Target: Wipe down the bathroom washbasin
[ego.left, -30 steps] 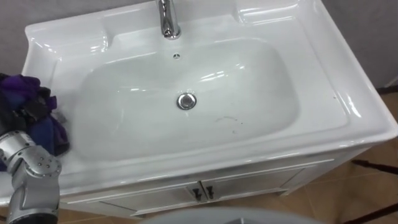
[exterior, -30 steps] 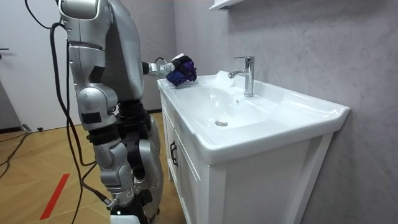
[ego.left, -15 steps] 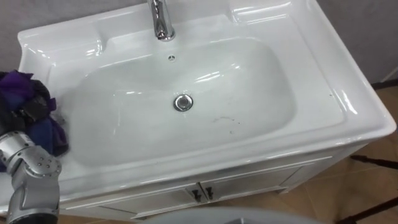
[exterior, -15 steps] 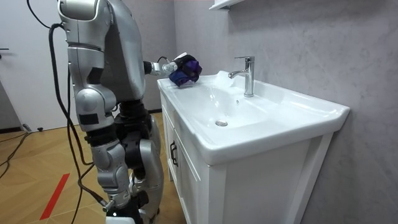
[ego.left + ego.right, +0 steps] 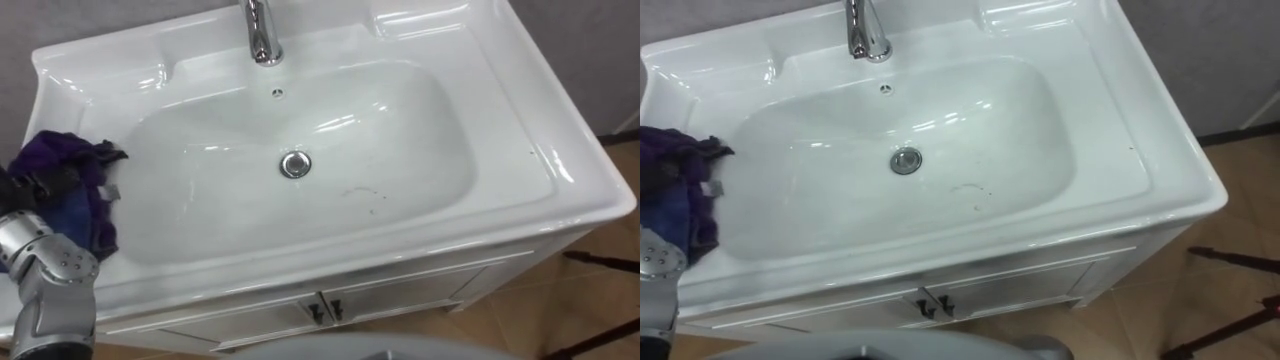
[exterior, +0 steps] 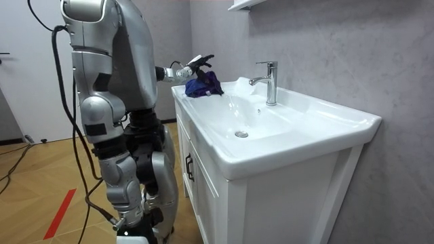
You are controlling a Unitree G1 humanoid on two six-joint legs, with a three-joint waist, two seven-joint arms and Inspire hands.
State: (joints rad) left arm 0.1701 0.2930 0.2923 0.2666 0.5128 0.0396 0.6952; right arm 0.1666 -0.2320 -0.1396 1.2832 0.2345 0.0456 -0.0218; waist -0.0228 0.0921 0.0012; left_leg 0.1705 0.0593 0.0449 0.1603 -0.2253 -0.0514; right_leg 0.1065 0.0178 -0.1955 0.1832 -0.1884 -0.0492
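Left robot hand (image 6: 191, 66) at basin (image 5: 560, 180) left rim, half buried in purple cloth (image 5: 78, 160); letting go of it. Cloth soft, limp, light: gather middle, press flat.

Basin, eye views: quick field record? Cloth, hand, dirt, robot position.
cloth: purple-blue, draped over the left rim
left hand: at the cloth, letting go
basin: white, on a cabinet
dark marks: in the bowl, right of the drain
faucet: back centre
robot: stands at the cabinet front
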